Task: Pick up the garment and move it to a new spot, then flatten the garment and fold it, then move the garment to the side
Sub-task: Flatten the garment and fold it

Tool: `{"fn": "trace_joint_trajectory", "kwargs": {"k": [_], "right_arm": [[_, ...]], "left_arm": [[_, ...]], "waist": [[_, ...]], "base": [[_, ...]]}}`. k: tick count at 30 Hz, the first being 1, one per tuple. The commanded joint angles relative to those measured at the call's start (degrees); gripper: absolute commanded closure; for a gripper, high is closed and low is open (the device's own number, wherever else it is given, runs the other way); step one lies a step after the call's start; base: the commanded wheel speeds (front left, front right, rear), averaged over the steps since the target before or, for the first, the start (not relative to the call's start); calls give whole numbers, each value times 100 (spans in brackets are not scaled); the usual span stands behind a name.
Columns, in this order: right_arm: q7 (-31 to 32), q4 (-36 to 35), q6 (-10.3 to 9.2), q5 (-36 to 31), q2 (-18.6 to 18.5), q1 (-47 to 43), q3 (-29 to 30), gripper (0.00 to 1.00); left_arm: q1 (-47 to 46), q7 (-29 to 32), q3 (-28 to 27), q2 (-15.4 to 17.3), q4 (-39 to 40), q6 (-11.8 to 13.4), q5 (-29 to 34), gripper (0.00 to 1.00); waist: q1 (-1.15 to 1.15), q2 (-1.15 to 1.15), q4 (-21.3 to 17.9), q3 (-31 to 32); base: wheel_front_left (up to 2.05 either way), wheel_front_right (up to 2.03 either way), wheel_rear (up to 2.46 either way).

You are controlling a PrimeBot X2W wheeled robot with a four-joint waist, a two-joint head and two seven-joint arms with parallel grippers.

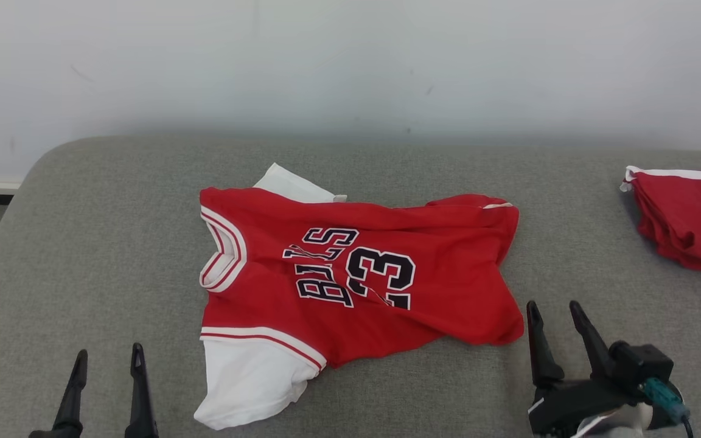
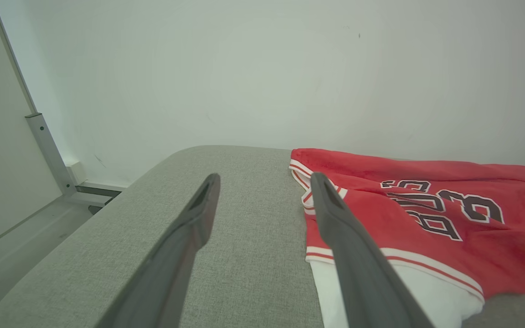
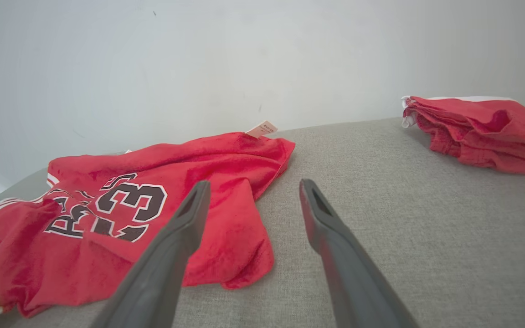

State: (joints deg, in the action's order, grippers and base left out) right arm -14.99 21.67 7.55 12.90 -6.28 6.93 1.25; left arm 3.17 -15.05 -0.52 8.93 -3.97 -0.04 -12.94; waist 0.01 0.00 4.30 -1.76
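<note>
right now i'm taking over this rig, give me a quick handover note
Left gripper: open, empty, near the white sleeve of the red jersey.
Right gripper: open, empty, by the jersey's near right corner.
Jersey: face up on the grey cushion, collar to the left, wrinkled, unfolded. A folded red garment sits at far right.
Done: no fold yet; whether the first move is done cannot be told.
Left: flatten, fold, move aside.
</note>
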Motion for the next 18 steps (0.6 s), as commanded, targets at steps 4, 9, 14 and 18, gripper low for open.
{"fn": "trace_joint_trajectory", "kwargs": {"k": [4,9,14,18], "right_arm": [[-24,559,-15,-49,-201,511,-66,0],[-24,1269,-15,-78,-296,855,-43,0],[-24,2019,-15,-23,-317,1132,-46,0],[-25,2444,-15,69,-245,1211,-59,58]], "left_arm": [[-157,-18,-27,-136,-70,-106,132,0],[-242,-18,-45,-234,-125,-191,208,0],[-296,-18,-59,-332,-193,-278,272,0],[-317,-17,-104,-382,-234,-293,303,0]], "waist": [[-1,0,197,-139],[-1,0,333,-218],[-1,0,452,-297],[-1,0,492,-307]], "base": [[0,0,0],[0,0,0],[0,0,0],[0,0,0]]}}
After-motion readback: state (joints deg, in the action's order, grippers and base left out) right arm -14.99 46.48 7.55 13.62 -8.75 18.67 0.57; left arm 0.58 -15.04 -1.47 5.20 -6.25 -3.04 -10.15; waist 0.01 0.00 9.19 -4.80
